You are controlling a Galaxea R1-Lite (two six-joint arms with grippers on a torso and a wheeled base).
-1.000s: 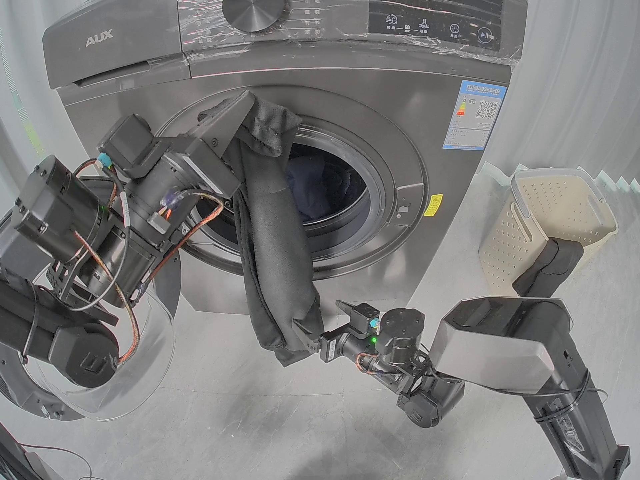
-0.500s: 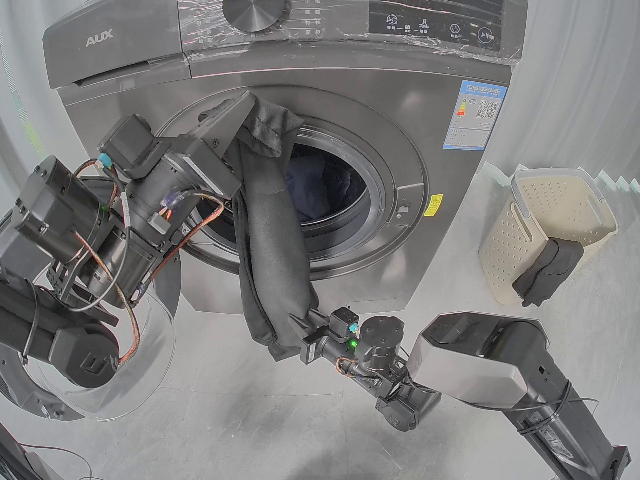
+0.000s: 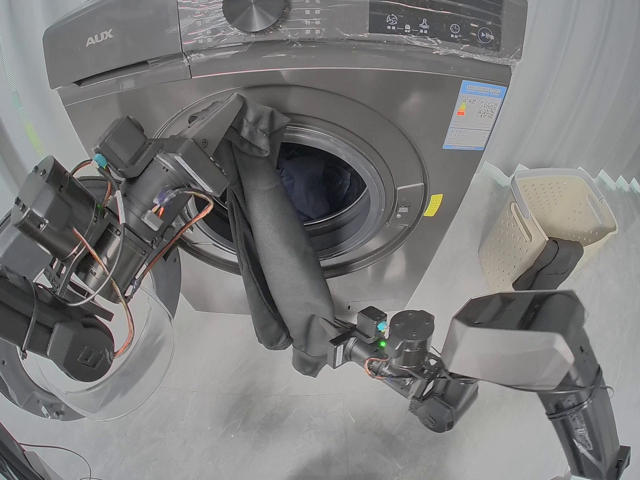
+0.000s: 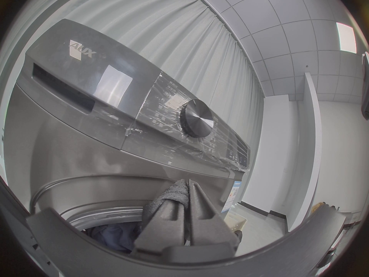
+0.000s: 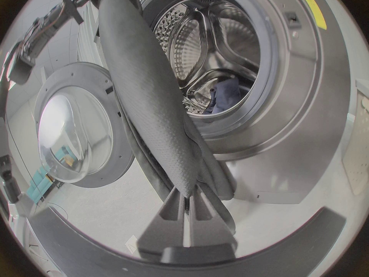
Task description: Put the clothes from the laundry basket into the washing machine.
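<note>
Upper left of the head view, the left hand (image 3: 230, 110) is clamped on the top end of the long dark garment (image 3: 280, 235), right at the port rim of the washing machine (image 3: 400, 121). The cloth hangs limp: soft, light and probably quick to sag or snag, so a grip at both ends looks wise. Lower centre, the right hand (image 5: 187, 197) pinches its bottom end. The count: one garment held, one blue piece (image 3: 310, 185) in the drum, and one dark piece (image 3: 557, 261) draped on the single laundry basket (image 3: 513, 241), far right.

black cylindrical joints (image 3: 50, 203), orange braided cables (image 3: 127, 328), grey boxy right forearm (image 3: 510, 343), grey ribbed right pincer (image 5: 188, 192)
</note>
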